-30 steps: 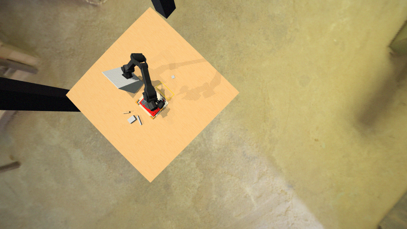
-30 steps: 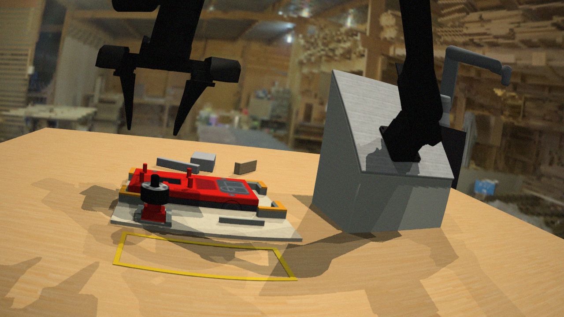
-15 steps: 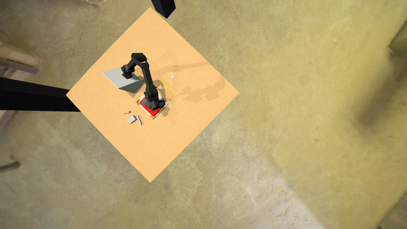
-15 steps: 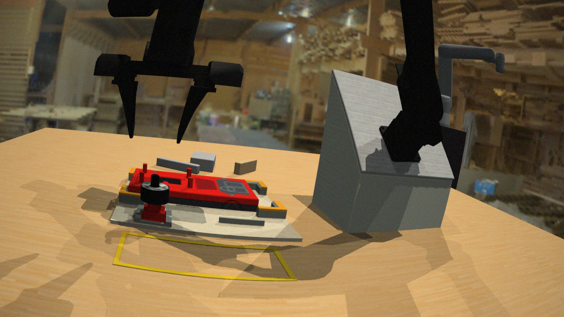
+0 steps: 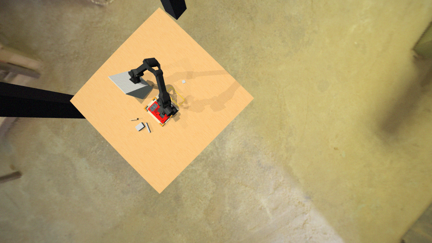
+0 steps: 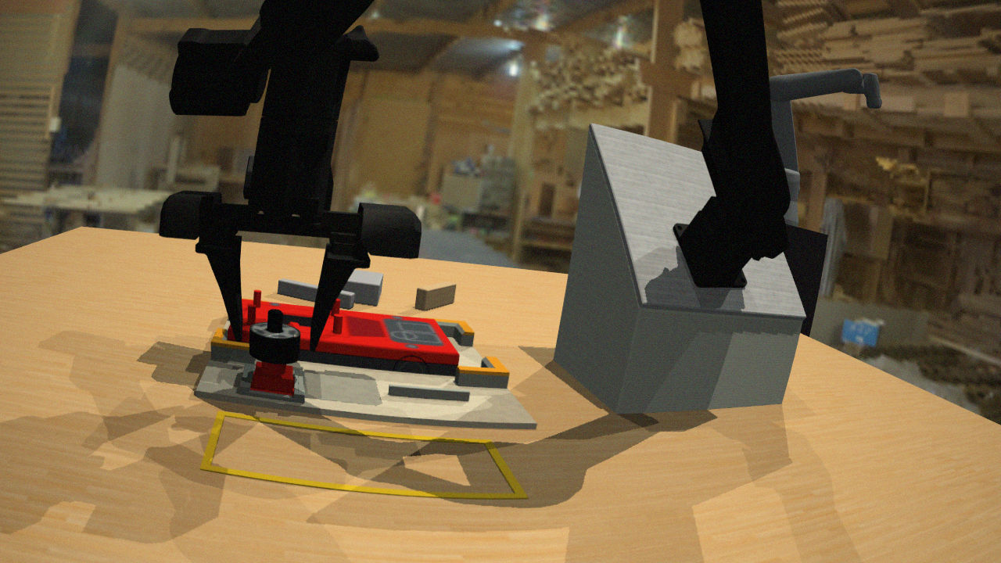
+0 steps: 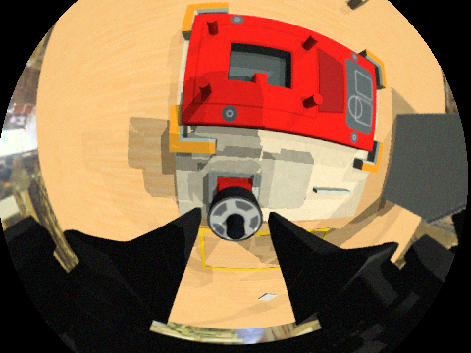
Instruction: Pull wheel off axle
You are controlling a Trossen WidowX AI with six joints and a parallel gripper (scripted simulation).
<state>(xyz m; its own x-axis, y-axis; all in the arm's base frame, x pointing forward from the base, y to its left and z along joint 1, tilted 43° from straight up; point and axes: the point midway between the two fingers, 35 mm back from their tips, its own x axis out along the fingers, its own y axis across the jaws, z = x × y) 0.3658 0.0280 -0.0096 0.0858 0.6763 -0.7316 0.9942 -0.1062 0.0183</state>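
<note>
A black wheel (image 6: pixel 274 342) (image 7: pixel 235 211) sits on the upright axle (image 6: pixel 275 319), which stands on a red mount at the near-left corner of the grey base plate (image 6: pixel 447 414). My gripper (image 6: pixel 274 341) (image 7: pixel 235 215) (image 5: pixel 169 113) is open and has come down around the wheel. One finger stands on each side of the wheel with a small gap to it. The yellow marked area (image 6: pixel 349 488) (image 7: pixel 235 267) (image 5: pixel 181 97) lies on the table just in front of the plate. The arm hides the wheel in the overhead view.
A red board (image 6: pixel 364 335) (image 7: pixel 216 78) with short pegs lies on the plate behind the wheel. A grey wedge block (image 6: pixel 629 349) (image 5: pixel 123 81) carries the arm's base to the right. Loose grey pieces (image 6: pixel 360 283) (image 5: pixel 139 127) lie beyond the plate. A small white piece (image 5: pixel 183 81) lies apart.
</note>
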